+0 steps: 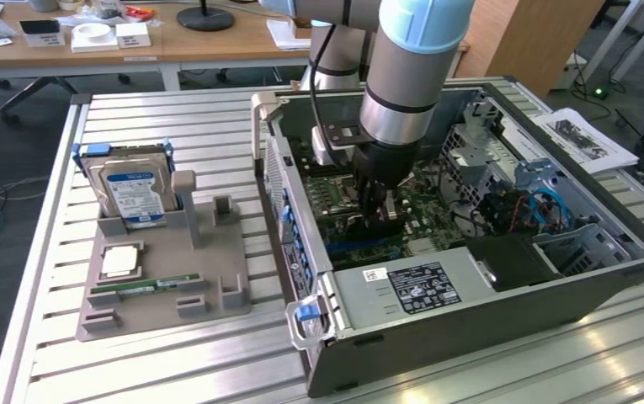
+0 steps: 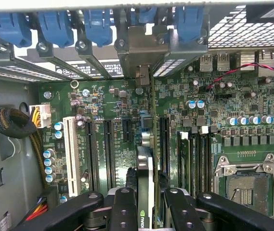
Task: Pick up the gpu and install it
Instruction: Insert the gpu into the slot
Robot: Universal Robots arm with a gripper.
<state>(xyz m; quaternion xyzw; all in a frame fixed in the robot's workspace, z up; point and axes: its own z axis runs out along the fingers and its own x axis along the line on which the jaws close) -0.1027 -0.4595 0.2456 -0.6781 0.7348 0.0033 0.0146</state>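
The gpu [image 2: 146, 159] is a thin dark card that I see edge-on in the wrist view. It stands upright over the green motherboard [image 2: 103, 96], among the long black slots [image 2: 109, 154]. Its silver bracket [image 2: 137, 48] reaches the case's rear wall under the blue latches [image 2: 98, 24]. My gripper [image 2: 149, 211] is shut on the card, one black finger [image 2: 124, 207] on each side. In the exterior view the gripper [image 1: 375, 210] reaches down inside the open computer case [image 1: 299, 252], with the gpu [image 1: 380, 225] low over the motherboard [image 1: 434, 219].
A grey holder [image 1: 220, 252] at the exterior view's left carries a hard drive [image 1: 130, 189], a processor [image 1: 119, 261] and a green RAM stick [image 1: 142, 288]. Inside the case are a power supply [image 1: 412, 286], a cable bundle [image 2: 11, 122] and the processor socket [image 2: 245, 183].
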